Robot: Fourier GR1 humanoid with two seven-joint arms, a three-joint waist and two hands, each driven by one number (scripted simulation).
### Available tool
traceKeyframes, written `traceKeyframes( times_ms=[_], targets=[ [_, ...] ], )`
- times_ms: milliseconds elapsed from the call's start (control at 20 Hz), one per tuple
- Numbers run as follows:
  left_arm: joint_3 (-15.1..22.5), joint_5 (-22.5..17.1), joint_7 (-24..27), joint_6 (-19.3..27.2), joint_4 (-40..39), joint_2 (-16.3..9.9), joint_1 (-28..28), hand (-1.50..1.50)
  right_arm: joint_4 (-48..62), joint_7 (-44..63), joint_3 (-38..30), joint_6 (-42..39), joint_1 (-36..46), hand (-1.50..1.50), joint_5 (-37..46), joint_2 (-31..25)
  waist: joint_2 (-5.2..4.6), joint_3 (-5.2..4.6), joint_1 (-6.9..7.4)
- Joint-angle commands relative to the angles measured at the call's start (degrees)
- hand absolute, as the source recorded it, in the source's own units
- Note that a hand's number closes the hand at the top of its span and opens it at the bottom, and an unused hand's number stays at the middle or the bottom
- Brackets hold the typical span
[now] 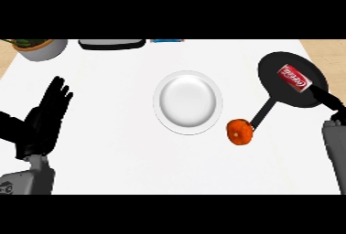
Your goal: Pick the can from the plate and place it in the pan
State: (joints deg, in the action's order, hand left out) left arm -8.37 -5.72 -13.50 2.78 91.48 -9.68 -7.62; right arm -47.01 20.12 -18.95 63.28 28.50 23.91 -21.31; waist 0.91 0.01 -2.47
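Resting open at left, black left hand point(49, 114). Placed: red drink can point(294, 77) lying in black round pan point(273, 87); white round plate point(187, 101) bare. Right hand point(329, 101) at pan's edge, grip unclear.

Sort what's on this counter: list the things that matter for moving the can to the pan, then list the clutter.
Job:
can, lying in the pan
pan
plate
right hand, by the pan's rim

Clutter:
orange object beside the pan's handle
plant pot
dark tray
left hand, resting open
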Motion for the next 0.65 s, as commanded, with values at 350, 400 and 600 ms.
traceKeyframes(
  times_ms=[350,400,600],
  targets=[
    [3.52,2.45,-0.34,1.92,2.30,2.97,-0.16,0.00,-40.56,-1.33,9.12,3.26,-29.53,-1.50,1.52,15.54,-0.55,-0.13,1.09],
    [1.85,1.39,-0.39,1.08,-1.54,1.61,-3.85,0.00,-45.39,0.63,7.08,0.40,-32.90,-1.50,1.31,12.25,-0.67,-0.12,0.97],
    [2.56,2.23,0.18,0.76,-0.13,1.88,-1.27,0.00,-53.84,2.26,8.34,-1.14,-41.74,-1.50,4.73,16.02,-0.78,-0.06,1.76]
  ],
)
